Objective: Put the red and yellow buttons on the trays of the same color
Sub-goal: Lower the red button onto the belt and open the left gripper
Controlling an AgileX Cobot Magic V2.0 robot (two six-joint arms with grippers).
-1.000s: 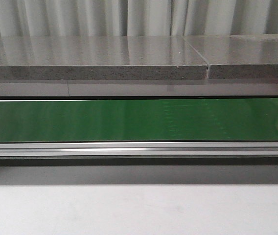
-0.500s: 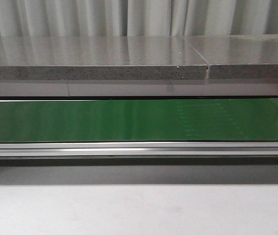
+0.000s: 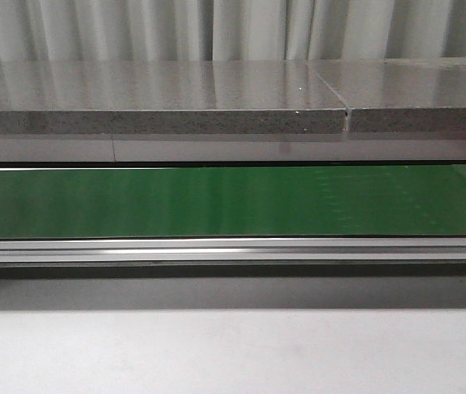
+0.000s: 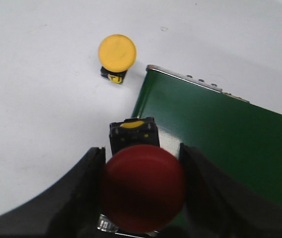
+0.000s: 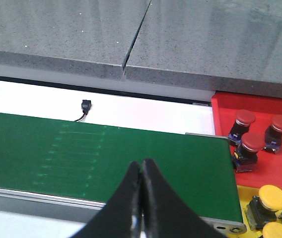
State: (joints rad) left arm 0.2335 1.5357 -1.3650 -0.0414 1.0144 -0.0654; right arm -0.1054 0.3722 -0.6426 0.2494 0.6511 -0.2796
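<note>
Red fills the space between the left gripper (image 4: 142,191) fingers: a red button (image 4: 142,189) with a domed cap sits clamped there, its black base with a yellow mark poking out just beyond the fingertips. Both dark fingers (image 4: 84,191) press against the cap's sides, so this claw is grasping the red button. Beyond it and slightly off to one side, a yellow button (image 4: 117,51) stands alone on the white table (image 4: 36,89), well apart from the claw. Just beside the held button lies the end of the green conveyor belt (image 4: 220,134), its metal edge touching nothing else.

In the front view the same green belt (image 3: 233,201) runs across the whole width, with an aluminium rail (image 3: 233,249) in front of it and a grey speckled stone slab (image 3: 159,98) behind; neither arm appears there.

Further right, the right gripper (image 5: 142,186) hangs above the green belt (image 5: 106,153) with its two black fingers pressed together, clenched on nothing. Ahead of it and off to the side, past the belt's end, lies a red tray (image 5: 275,173) holding three red-capped buttons (image 5: 252,144), grouped close together. Nearer to the claw, adjoining that tray, a yellow tray (image 5: 245,191) carries several yellow buttons (image 5: 272,197). A small black connector (image 5: 85,105) with a wire rests on the white strip beyond the belt.
</note>
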